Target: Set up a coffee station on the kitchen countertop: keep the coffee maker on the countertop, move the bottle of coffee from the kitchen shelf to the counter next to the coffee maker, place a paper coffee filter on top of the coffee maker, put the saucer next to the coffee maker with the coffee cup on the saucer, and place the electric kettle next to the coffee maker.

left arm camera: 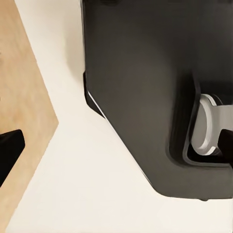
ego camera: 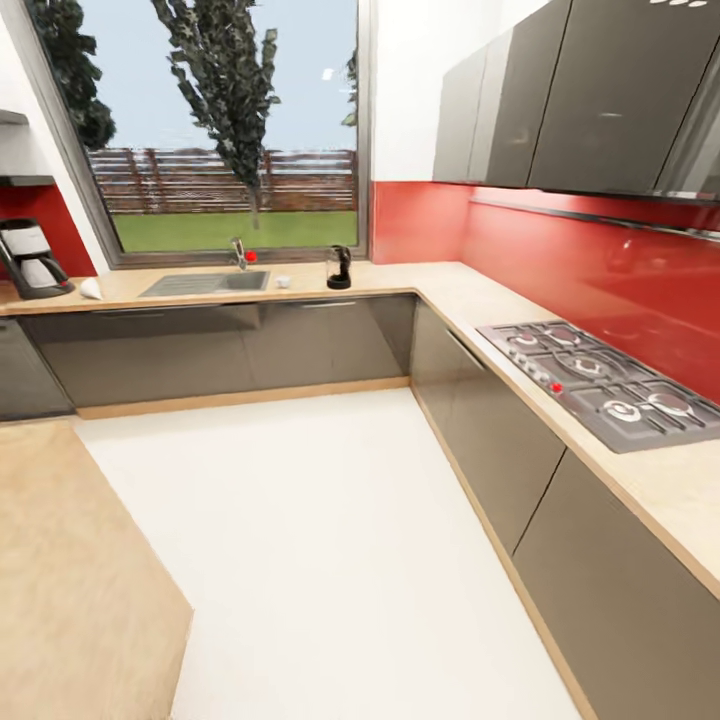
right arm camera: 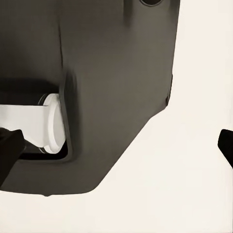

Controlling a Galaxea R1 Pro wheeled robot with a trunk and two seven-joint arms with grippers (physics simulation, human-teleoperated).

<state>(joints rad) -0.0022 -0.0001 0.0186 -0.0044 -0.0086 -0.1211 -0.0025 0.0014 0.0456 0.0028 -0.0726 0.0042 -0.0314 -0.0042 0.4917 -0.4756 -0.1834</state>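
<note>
We see the black-and-white coffee maker (ego camera: 32, 259) at the far left of the light wood countertop (ego camera: 440, 285), a white paper coffee filter (ego camera: 91, 289) beside it, and the black electric kettle (ego camera: 340, 268) right of the grey sink (ego camera: 205, 284). In the wrist views, both grippers' dark fingers (left arm camera: 9, 150) (right arm camera: 8, 148) sit spread, holding nothing.

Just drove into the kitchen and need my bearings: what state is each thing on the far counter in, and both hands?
Black-and-white coffee maker: upright on the wooden countertop, far left.
Black electric kettle: upright, right of the sink.
Grey inset sink: tap upright behind it.
Small white item: on the counter between sink and kettle; too small to identify.
Left hand: open, holding nothing.
Right hand: open, holding nothing.
</note>
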